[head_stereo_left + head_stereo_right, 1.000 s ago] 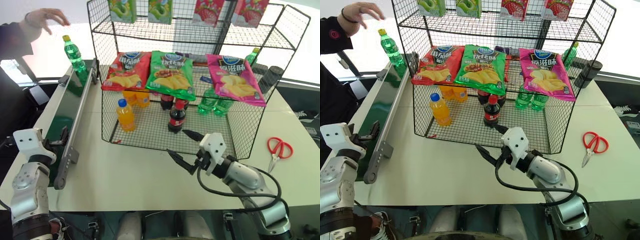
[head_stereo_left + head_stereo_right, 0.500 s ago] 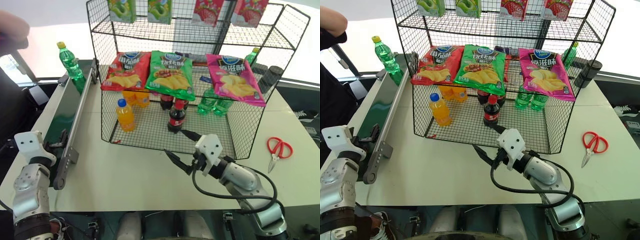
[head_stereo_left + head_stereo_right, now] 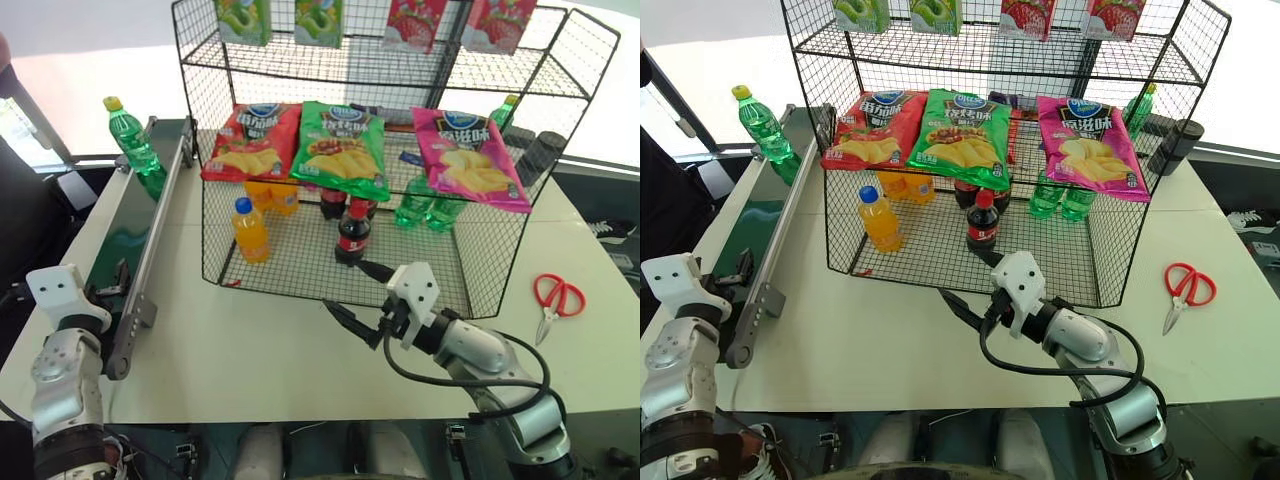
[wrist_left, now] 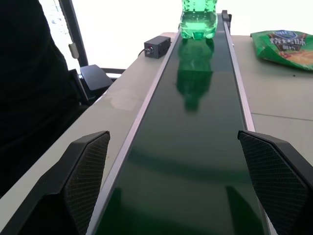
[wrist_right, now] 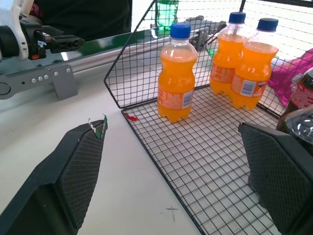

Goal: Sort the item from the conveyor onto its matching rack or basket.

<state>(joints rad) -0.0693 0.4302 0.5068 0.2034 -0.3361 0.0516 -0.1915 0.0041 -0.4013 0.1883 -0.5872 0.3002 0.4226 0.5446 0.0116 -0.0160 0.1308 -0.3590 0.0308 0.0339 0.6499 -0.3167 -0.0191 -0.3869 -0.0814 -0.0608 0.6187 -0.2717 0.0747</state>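
1. The left gripper [image 4: 173,196], at the lower left of the head views, has its fingers spread wide and empty. It points level along the conveyor [image 3: 125,235], one finger to either side of the belt. Judgement: it is set as a catching gate for whatever the belt carries down.

2. The right gripper [image 3: 352,300], at lower centre of the head views, also stands wide apart and holds nothing. It hangs just outside the front wall of the wire basket [image 3: 300,275], aimed toward the orange-drink bottles [image 5: 177,73]. Judgement: it is parked in reserve, not engaged.

3. The green soda bottle [image 3: 128,135], with its yellow cap, stands upright on the belt at the far end, in the upper left of the head views and well apart from both grippers. The pick is not yet begun.

4. Judgement: its place is the basket's right half, where other green bottles [image 3: 425,210] stand. Cola bottles [image 3: 352,232] occupy the centre and orange drinks the left.

5. Crisp bags [image 3: 340,145] hang in a row above the basket, and further packets hang on the top tier.

6. The surface is a pale table [image 3: 260,350]. Red-handled scissors [image 3: 555,300] lie at the right edge, clear of the work. A small black box [image 4: 156,46] sits beside the belt's far end.
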